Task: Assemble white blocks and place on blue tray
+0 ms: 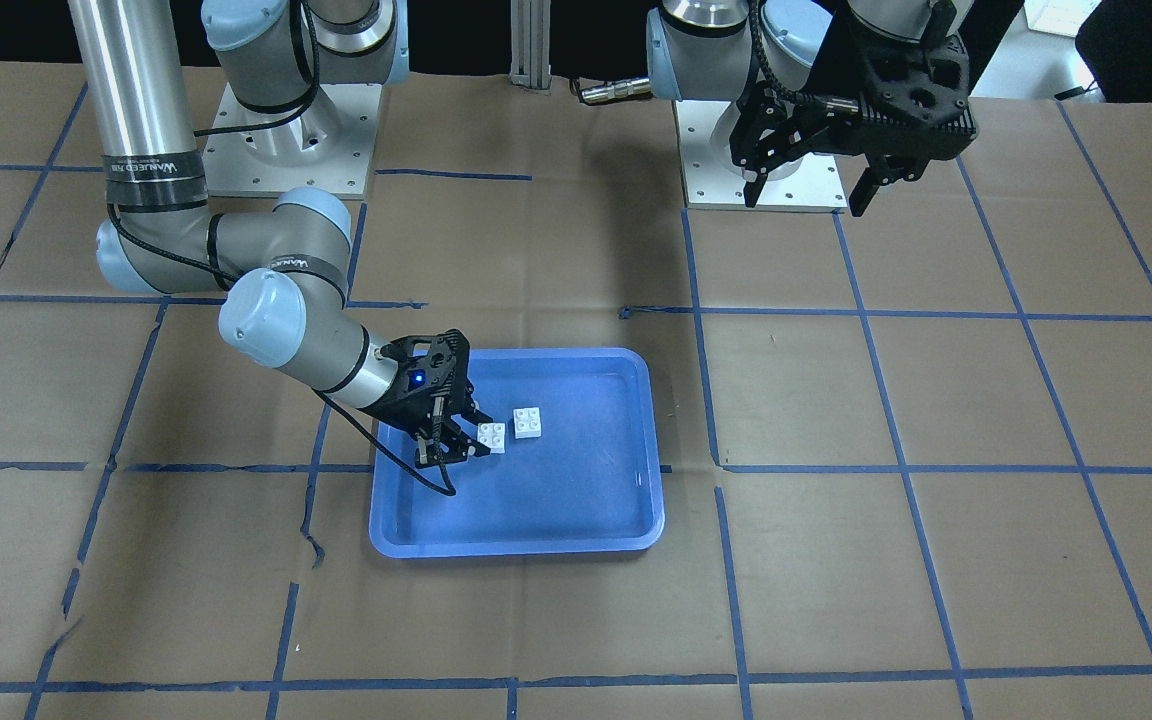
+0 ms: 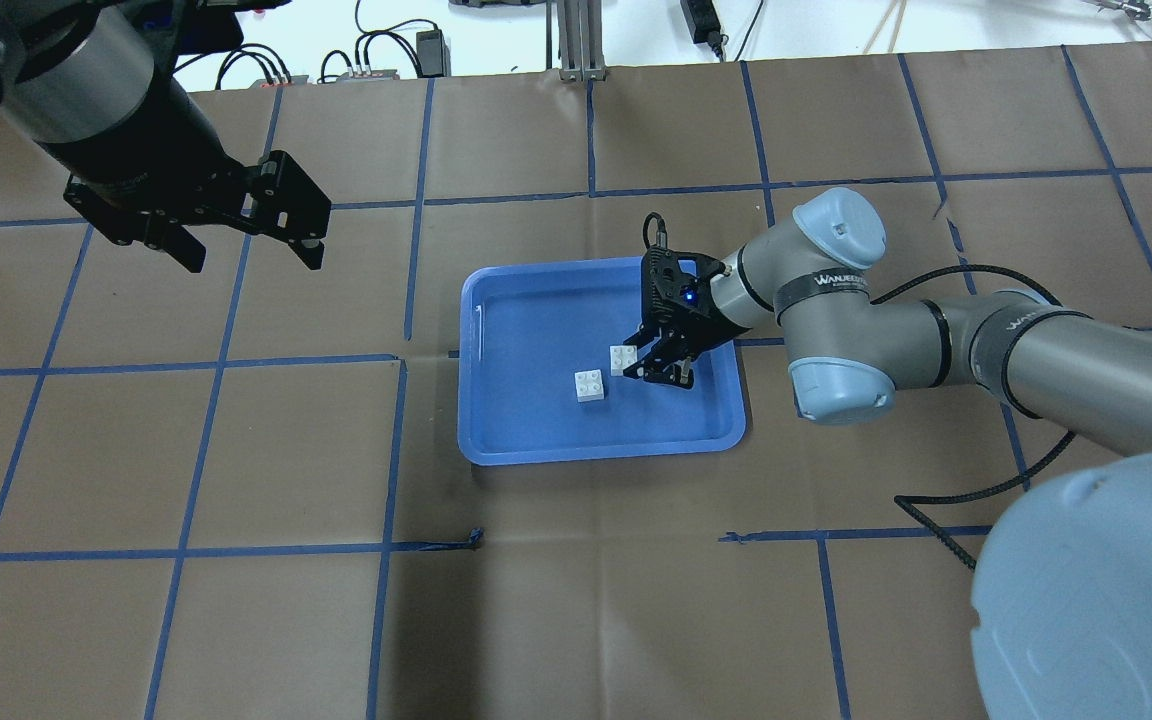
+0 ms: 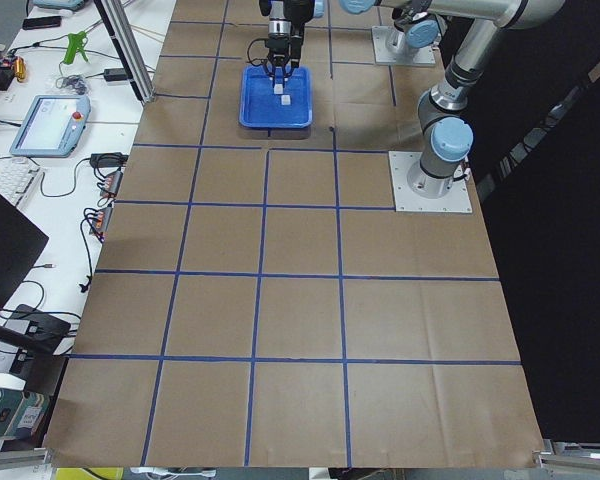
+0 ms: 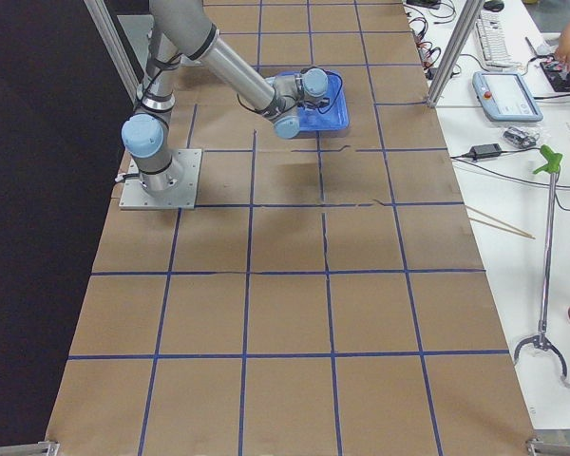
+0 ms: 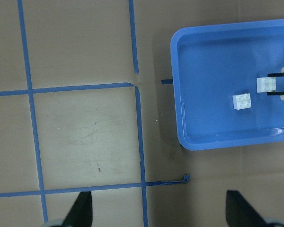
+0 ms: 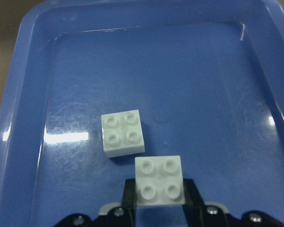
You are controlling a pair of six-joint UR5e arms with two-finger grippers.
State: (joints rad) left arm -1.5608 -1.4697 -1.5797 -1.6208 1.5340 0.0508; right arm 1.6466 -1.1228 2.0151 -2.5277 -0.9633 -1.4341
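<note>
The blue tray (image 2: 596,455) lies mid-table, also seen in the front view (image 1: 516,545). Two white blocks are inside it, studs up. One white block (image 6: 123,133) lies free on the tray floor (image 2: 590,385) (image 1: 528,422). My right gripper (image 6: 159,196) reaches into the tray (image 2: 654,368) (image 1: 461,445) and is shut on the other white block (image 6: 159,180) (image 2: 622,358), right beside the free one and apart from it. My left gripper (image 2: 251,262) (image 1: 806,200) hangs open and empty high over the table, far from the tray.
The table is brown paper with a blue tape grid (image 2: 406,360). The arm bases' mounting plates (image 1: 286,150) stand at the robot's side. In the side views, a teach pendant (image 3: 50,120), cables and tools lie on white benches beyond the table's edge.
</note>
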